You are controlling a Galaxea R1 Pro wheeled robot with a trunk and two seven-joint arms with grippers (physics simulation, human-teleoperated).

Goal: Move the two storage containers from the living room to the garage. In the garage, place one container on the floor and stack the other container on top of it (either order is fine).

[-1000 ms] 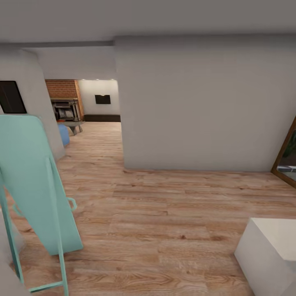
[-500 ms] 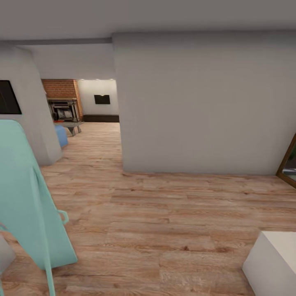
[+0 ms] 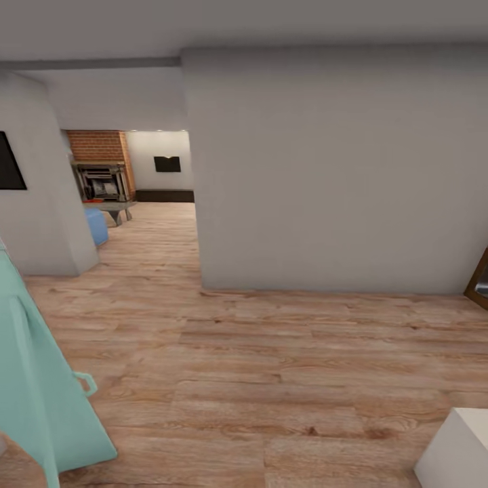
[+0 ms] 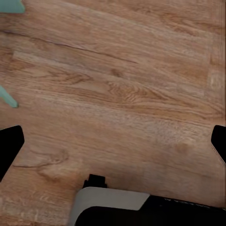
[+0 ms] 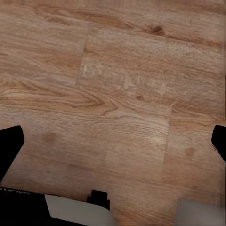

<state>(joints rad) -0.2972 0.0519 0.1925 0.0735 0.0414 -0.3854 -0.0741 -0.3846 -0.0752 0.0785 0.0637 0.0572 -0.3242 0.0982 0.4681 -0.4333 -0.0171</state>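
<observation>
The storage containers and the garage are out of view. I stand on light wood plank flooring (image 3: 271, 359) in a hallway. In the left wrist view my left gripper (image 4: 114, 145) is open over bare planks, its dark fingertips (image 4: 9, 147) far apart with nothing between them. The right wrist view has my right gripper (image 5: 114, 143) open in the same way above the planks, fingertips (image 5: 9, 146) at the picture's sides.
A broad grey wall (image 3: 339, 169) stands straight ahead. Left of it a passage (image 3: 156, 224) leads to a room with a brick fireplace (image 3: 102, 169) and a blue seat (image 3: 95, 226). A mint-green leaning stand (image 3: 41, 386) is close on my left, a white block (image 3: 457, 451) at lower right.
The whole head view has shifted: the mint stand has slid toward the left edge and the white block toward the lower right corner, so the camera has moved forward.
</observation>
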